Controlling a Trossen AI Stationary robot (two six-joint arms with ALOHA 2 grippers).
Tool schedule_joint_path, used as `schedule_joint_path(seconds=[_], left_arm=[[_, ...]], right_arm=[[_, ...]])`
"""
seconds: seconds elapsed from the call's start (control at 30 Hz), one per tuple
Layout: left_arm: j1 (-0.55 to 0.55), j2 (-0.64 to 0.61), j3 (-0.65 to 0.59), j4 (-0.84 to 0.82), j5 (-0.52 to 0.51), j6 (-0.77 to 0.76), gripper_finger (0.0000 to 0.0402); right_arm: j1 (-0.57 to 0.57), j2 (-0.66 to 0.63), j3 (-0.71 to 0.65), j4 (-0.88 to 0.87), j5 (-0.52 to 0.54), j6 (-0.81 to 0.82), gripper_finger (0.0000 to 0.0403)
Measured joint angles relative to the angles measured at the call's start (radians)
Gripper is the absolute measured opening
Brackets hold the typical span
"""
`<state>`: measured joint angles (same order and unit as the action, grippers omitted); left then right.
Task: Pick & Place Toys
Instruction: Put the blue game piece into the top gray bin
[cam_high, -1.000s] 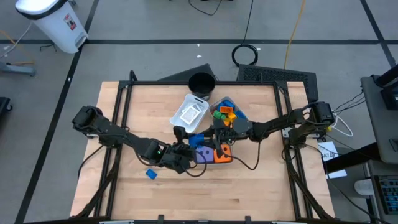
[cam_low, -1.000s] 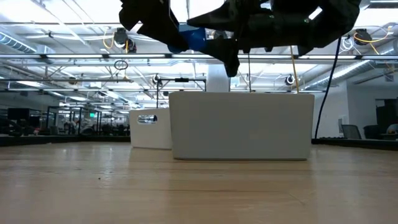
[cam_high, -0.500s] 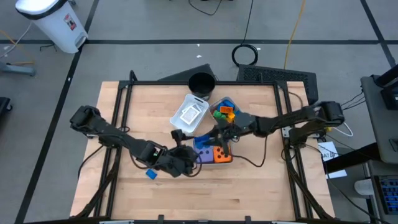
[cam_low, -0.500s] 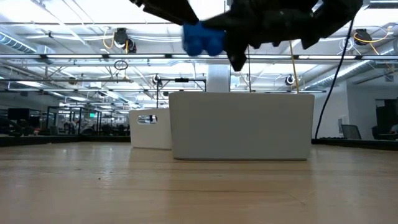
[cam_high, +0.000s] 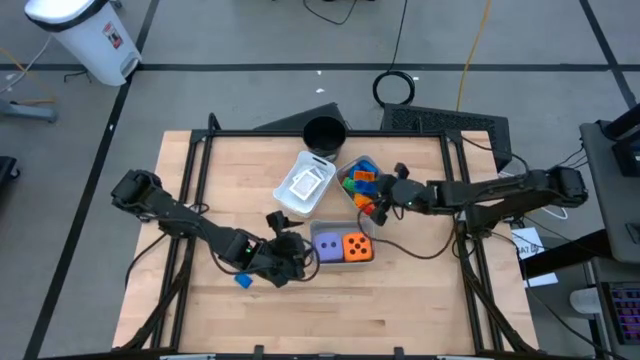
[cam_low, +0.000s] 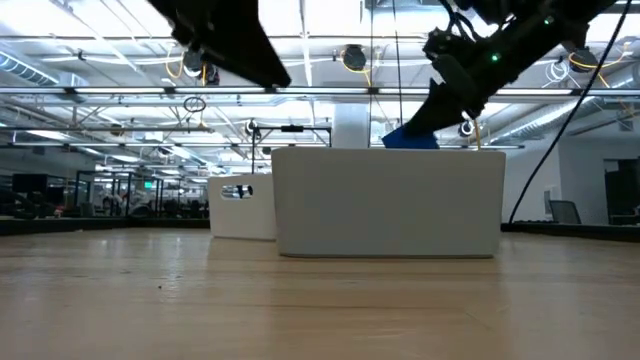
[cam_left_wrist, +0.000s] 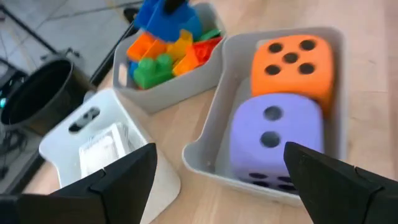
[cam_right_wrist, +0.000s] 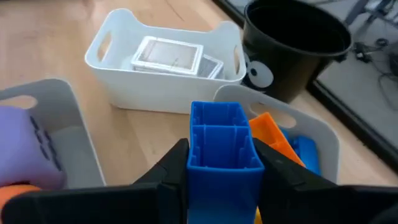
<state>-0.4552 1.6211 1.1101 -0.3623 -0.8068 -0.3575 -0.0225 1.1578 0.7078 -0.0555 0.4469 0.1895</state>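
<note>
The blue block (cam_right_wrist: 225, 146) is pinched between the right gripper (cam_right_wrist: 221, 163)'s 2 fingers, held above the block tray (cam_high: 345, 195) that already holds green, orange, yellow and blue blocks (cam_left_wrist: 163, 53). That tray sits right of centre on the table (cam_high: 400, 300), toward its far side. From the low view the block (cam_low: 410, 139) hangs just above the tray's rim, so it looks ready to be let go into the pile.

It is a hollow, ribbed plastic brick: stiff, probably very light, with smooth sides that could slip. The flat opposite faces are the natural hold, and that is where the fingers sit. A drop from this height should do it no harm, though it may bounce off the blocks below.

Near this tray, a second tray (cam_left_wrist: 211, 134) holds the orange die (cam_left_wrist: 291, 62) and the purple die (cam_left_wrist: 277, 140) side by side. They look soft and bulky, and would need a wide grip.

Left of the block tray, the white tray (cam_right_wrist: 124, 74) holds flat white tiles (cam_right_wrist: 169, 55), thin and hard to pick up from above. The black cup (cam_right_wrist: 295, 43) stands at the far edge.

The left gripper (cam_high: 285, 255) hovers left of the dice tray, fingers spread wide and empty. 1 blue block (cam_high: 243, 280) lies loose on the table near it.
</note>
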Motion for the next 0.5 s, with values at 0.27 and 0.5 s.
schedule_joint_path(seconds=[0.27, 0.5], left_arm=[[0.048, 0.000, -0.037, 0.025, 0.022, -0.073, 0.0360], [0.060, 0.000, -0.038, 0.072, 0.052, -0.071, 0.0361]], right_arm=[[-0.064, -0.099, -0.091, -0.006, -0.059, -0.002, 0.0105], [-0.112, -0.116, -0.175, 0.044, -0.176, -0.003, 0.0119]])
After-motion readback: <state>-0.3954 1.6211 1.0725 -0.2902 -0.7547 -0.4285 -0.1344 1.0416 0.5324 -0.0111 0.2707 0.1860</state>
